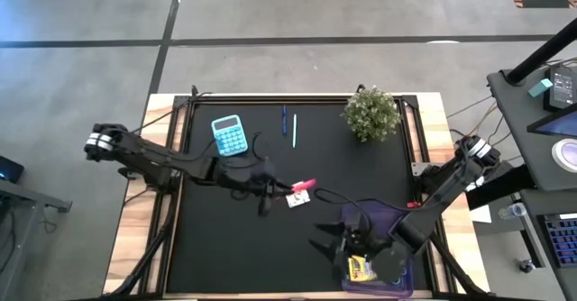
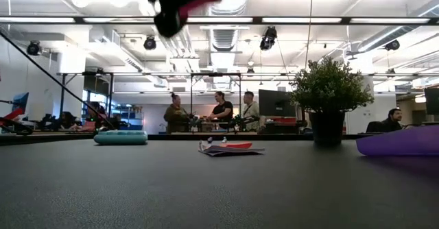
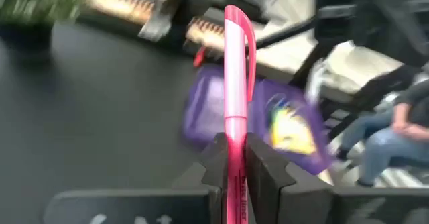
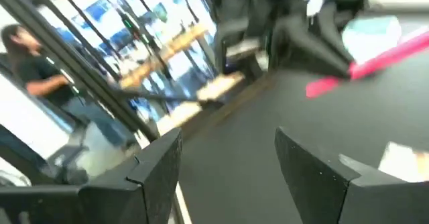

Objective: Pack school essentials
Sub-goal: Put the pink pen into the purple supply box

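Note:
My left gripper (image 1: 275, 190) hovers over the table's middle, shut on a pink marker (image 1: 304, 186); in the low view it sits high at the top edge (image 2: 171, 13). A white-and-red packet (image 1: 296, 199) lies flat on the mat just beneath the marker. The translucent purple case (image 1: 379, 247) rests at the near right with the yellow crayon box (image 1: 361, 268) inside. My right gripper (image 1: 335, 240) is open at the case's left side, touching nothing. Two thin blue pens (image 1: 288, 125) lie toward the far edge. Scissors are partly in view in the purple case. My left gripper pinches the pink marker's barrel (image 3: 236, 158) between its two fingers (image 3: 214, 163). The capped end (image 3: 238, 36) sticks out ahead of the fingertips, toward the purple case. The marker lies roughly level and is lifted clear above the table.
A teal calculator (image 1: 229, 135) lies at the far left of the mat and a bushy potted plant (image 1: 371, 114) stands at the far right. Bare black mat (image 1: 225, 247) spreads across the near left. People sit in the room beyond the table (image 2: 221, 111).

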Available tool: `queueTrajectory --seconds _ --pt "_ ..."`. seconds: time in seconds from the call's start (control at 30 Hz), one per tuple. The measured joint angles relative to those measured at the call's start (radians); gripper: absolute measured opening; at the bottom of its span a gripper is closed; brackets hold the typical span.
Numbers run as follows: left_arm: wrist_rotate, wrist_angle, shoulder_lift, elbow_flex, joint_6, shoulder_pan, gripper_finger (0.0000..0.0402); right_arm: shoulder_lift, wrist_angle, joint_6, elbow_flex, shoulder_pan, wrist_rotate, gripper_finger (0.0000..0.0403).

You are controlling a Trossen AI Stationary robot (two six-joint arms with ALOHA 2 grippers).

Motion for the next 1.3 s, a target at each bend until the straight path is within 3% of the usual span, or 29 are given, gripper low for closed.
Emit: queueTrajectory --seconds 0.1,0.23,0.67,1.07,1.2,1.3 --pt "0.001 0.064 -0.023 0.011 0.02 -0.035 0.0015 -0.019 0.084 -0.151 0.0 -0.002 0.059 0.0228" --pt "0.002 0.133 -0.026 0.021 0.02 -0.076 0.0015 -0.059 0.059 -0.2 0.0 -0.01 0.137 0.0228" --pt "-0.003 0.397 0.027 0.039 0.013 -0.118 0.0015 -0.093 0.033 -0.28 -0.001 -0.082 0.091 0.0228" --pt "-0.025 0.396 0.092 0.102 0.014 -0.117 0.0015 -0.094 0.049 -0.303 -0.001 -0.172 0.025 0.0228" --pt "-0.03 0.397 0.094 0.104 0.014 -0.116 0.0015 -0.099 0.052 -0.296 -0.001 -0.181 0.02 0.0208" --pt "-0.039 0.398 0.094 0.104 0.017 -0.116 0.0015 -0.102 0.052 -0.289 -0.001 -0.181 0.02 0.0163"
